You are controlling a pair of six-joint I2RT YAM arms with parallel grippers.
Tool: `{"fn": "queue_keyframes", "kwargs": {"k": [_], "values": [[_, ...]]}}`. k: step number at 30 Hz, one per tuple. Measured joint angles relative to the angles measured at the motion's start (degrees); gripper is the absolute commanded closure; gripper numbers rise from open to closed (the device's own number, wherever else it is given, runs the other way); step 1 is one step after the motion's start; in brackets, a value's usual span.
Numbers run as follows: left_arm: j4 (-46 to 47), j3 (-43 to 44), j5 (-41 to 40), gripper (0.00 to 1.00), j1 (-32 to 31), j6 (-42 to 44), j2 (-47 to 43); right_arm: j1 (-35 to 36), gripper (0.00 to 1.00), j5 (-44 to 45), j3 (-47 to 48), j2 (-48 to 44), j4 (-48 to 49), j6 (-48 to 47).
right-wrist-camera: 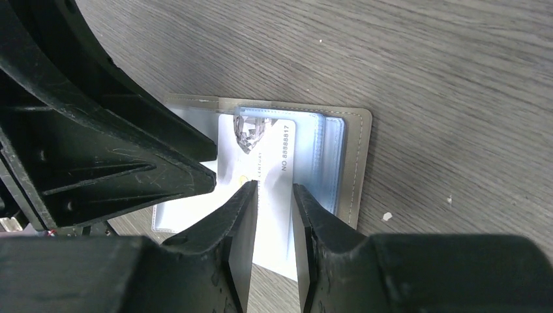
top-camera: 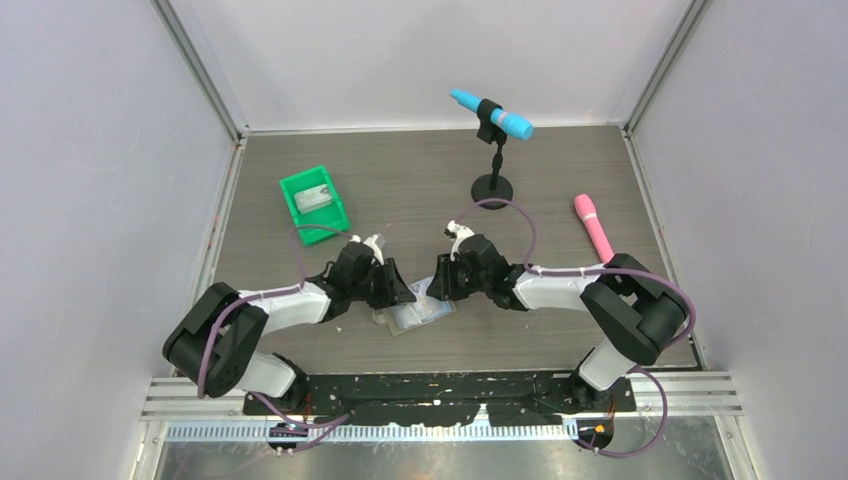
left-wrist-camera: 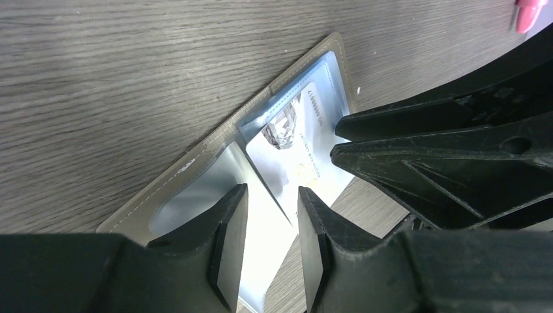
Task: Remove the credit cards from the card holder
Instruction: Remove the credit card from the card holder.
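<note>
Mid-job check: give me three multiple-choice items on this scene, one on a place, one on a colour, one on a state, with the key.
1. Where does the card holder lie?
A) in the green bin
B) held up in the air
C) on the table, between the left gripper and the right gripper

2. What colour is the microphone on the stand?
A) blue
B) pink
C) green

3. How does the printed card sit?
A) fully tucked in
B) sticking out past the holder's edge
C) lying apart from the holder

Key: 1 C, it lies open between the fingers of both; 2 A, its body is bright blue; 3 A, its lower end is inside the holder.
</note>
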Motion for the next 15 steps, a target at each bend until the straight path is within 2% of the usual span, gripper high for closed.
{"fn": "queue_keyframes", "kwargs": {"k": [12, 15], "values": [[13.2, -5.2, 1.3, 0.62, 0.0, -5.7, 1.9, -0.1, 0.67, 0.1, -3.3, -1.4, 3.7, 2.4], [16.1, -6.0, 1.5, 0.66, 0.0, -7.1, 2.8, -0.1, 0.67, 0.1, -3.7, -1.6, 4.0, 2.6]]}}
